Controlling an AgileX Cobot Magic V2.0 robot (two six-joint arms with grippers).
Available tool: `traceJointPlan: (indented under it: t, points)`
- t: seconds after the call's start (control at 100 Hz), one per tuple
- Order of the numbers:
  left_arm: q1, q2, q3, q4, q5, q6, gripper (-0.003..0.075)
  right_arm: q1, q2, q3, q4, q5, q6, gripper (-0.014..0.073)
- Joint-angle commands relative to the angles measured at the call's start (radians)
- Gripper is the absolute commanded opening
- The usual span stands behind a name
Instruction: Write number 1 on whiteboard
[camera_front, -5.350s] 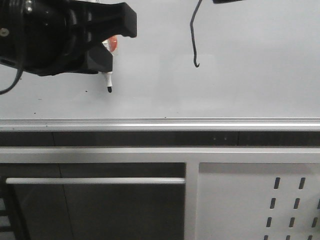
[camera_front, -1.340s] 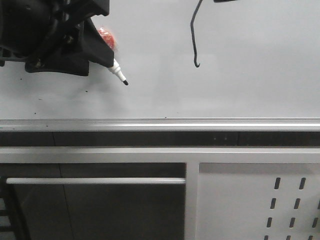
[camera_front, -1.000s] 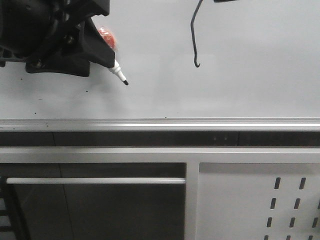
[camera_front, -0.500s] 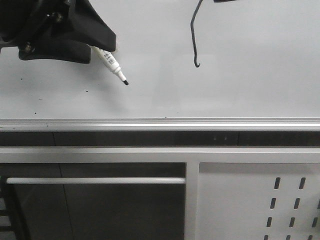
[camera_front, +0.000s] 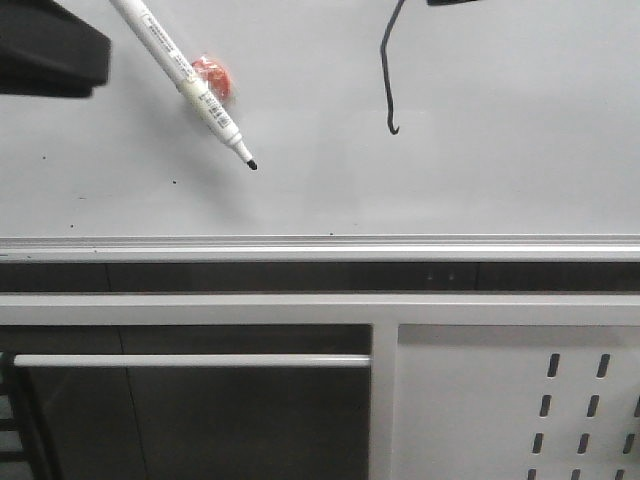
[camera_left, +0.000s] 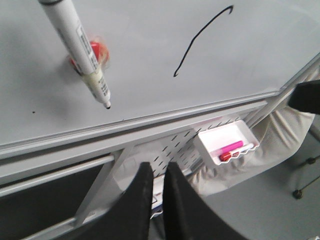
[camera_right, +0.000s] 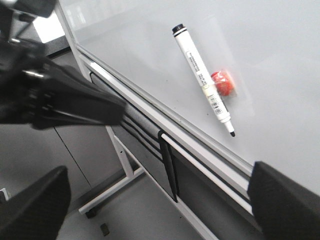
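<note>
The number 1 (camera_front: 384, 70) is a thin black wavy stroke with a small hook on the whiteboard (camera_front: 500, 150), and it also shows in the left wrist view (camera_left: 197, 40). The white marker pen (camera_front: 185, 80) lies free on the board with its black tip toward the rail, and nothing holds it. My left gripper (camera_left: 156, 167) is drawn back off the board, its fingers a narrow gap apart with nothing between them. My right gripper (camera_right: 160, 200) is wide open and empty, off the board's edge, looking at the marker (camera_right: 202, 75).
A small red round object (camera_front: 213, 75) sits beside the marker. The silver rail (camera_front: 320, 245) runs along the board's near edge. Below it are a bar handle (camera_front: 190, 361) and a perforated panel (camera_front: 520, 400). A white tray (camera_left: 227, 145) holds pink and red pens.
My left gripper has let go of the marker and pulled away to the upper left. The marker now lies bare on the board, its tip at the same spot.
</note>
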Motion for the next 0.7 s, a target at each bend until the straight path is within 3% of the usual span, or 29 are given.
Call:
traceJointPlan:
  t: [0.0, 0.15, 0.22, 0.32, 0.52, 0.69]
  points:
    - [0.001, -0.111, 0.000, 0.013, 0.035, 0.000, -0.0018, 0.001, -0.013, -0.024, -0.004, -0.028, -0.005, 0.0650]
    - [0.001, -0.322, 0.063, 0.013, 0.119, 0.050, -0.0018, 0.001, -0.013, -0.024, -0.004, 0.002, -0.005, 0.0640]
    - [0.001, -0.413, 0.097, 0.013, 0.166, 0.071, -0.0018, 0.001, -0.013, -0.024, -0.004, 0.008, -0.005, 0.0579]
    - [0.001, -0.538, 0.154, 0.013, 0.230, 0.084, -0.0018, 0.001, -0.014, -0.024, -0.004, 0.008, -0.005, 0.0395]
    - [0.001, -0.695, 0.230, 0.015, 0.290, 0.141, -0.0018, 0.001, -0.055, -0.024, -0.004, 0.022, -0.005, -0.0072]
    - [0.001, -0.711, 0.275, 0.015, 0.344, 0.242, -0.0018, 0.001, -0.121, -0.024, -0.066, 0.015, -0.005, -0.0071]
